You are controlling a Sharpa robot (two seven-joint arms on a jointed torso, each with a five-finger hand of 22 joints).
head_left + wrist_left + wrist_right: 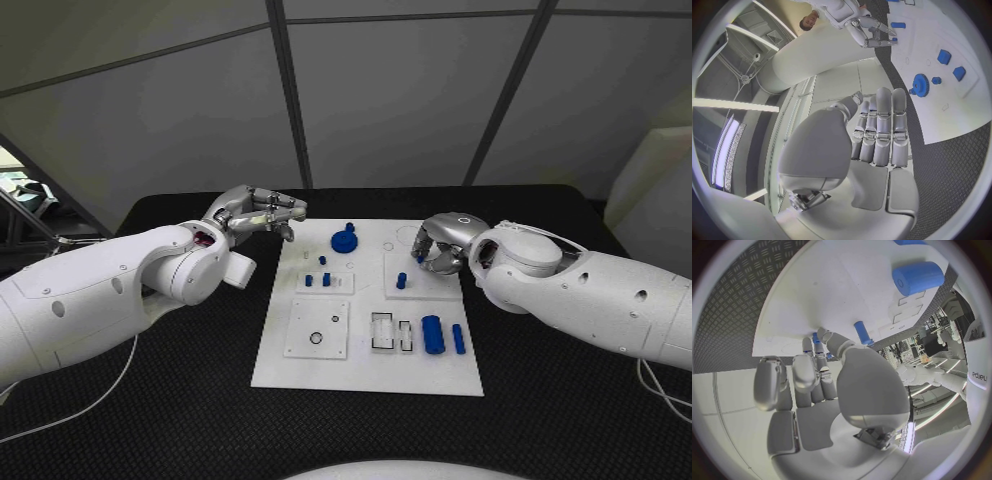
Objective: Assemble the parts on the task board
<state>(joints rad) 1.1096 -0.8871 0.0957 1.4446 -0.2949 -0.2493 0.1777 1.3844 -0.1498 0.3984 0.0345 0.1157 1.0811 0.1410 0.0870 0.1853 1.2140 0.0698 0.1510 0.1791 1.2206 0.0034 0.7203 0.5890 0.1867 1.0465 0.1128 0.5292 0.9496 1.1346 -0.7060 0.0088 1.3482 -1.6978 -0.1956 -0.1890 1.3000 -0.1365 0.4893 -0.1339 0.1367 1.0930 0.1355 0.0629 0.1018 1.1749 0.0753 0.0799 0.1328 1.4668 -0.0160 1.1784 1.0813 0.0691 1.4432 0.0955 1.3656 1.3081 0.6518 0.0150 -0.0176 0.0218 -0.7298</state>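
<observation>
White task board (433, 375) mid-table: blue parts (431, 329) mostly loose, assembly looks barely begun. Your left robot hand (260, 212) hangs off-board, fingers straight, empty; right robot hand (440, 245) over board, grip unclear.

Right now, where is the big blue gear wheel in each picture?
Head view: the blue gear sits near the far edge of the white task board, between the two hands.
Left wrist view: the gear lies on the board past the left hand and its fingertips.
Right wrist view: not in it.
Shared landmark: the white task board.
</observation>
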